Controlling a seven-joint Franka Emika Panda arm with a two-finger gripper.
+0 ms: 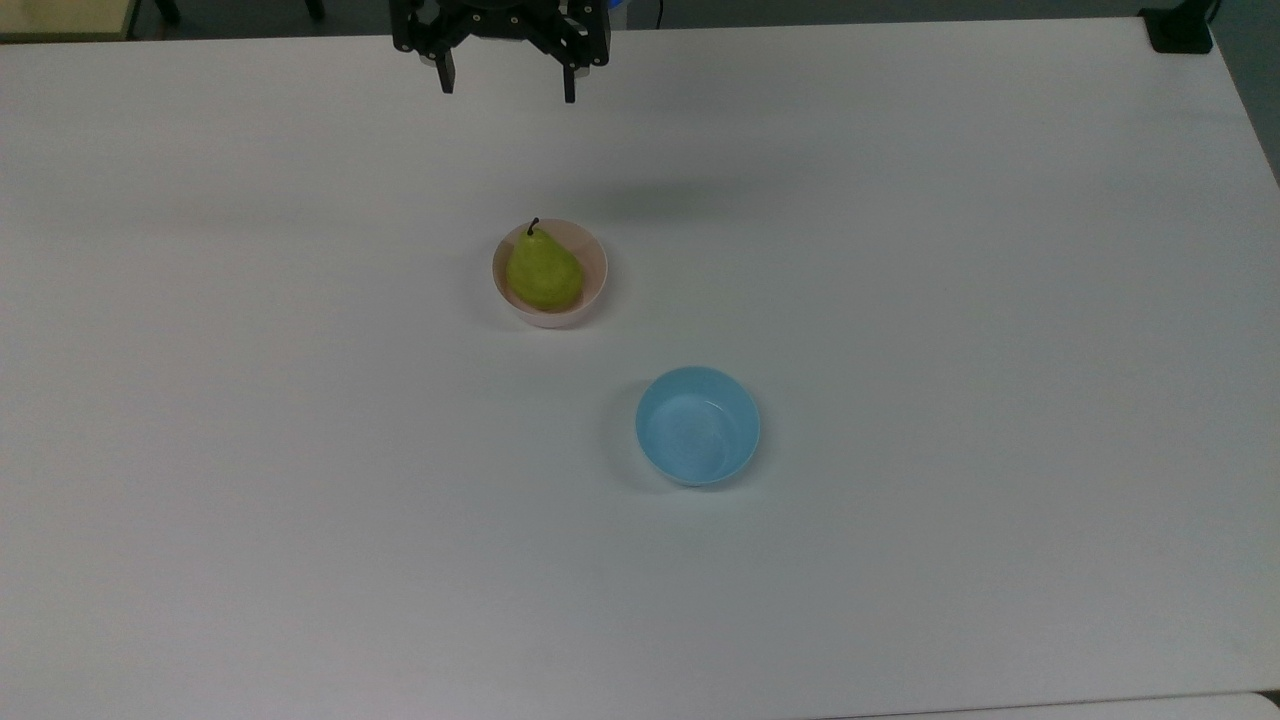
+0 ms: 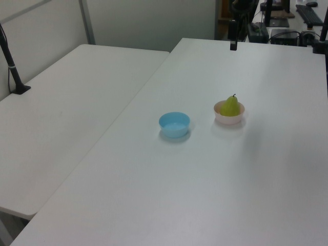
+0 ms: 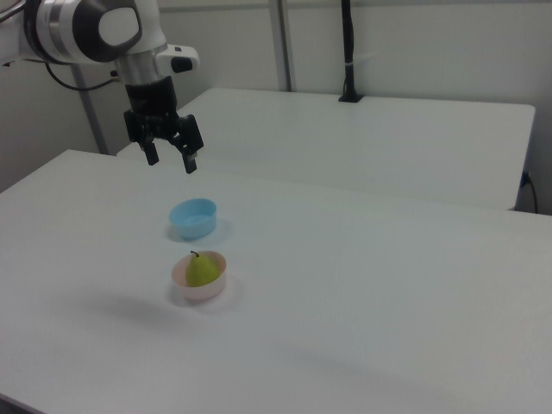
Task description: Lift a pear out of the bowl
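Nearest the table's front edge in the top view is the blue bowl, then mid-table the pink bowl with the pear inside, stem toward the far edge. The gripper hangs above that far edge, fingers spread. The pear's round, so I'd guess an off-center pinch squirts it out or drags the light bowl.

silver-white arm, black pincer
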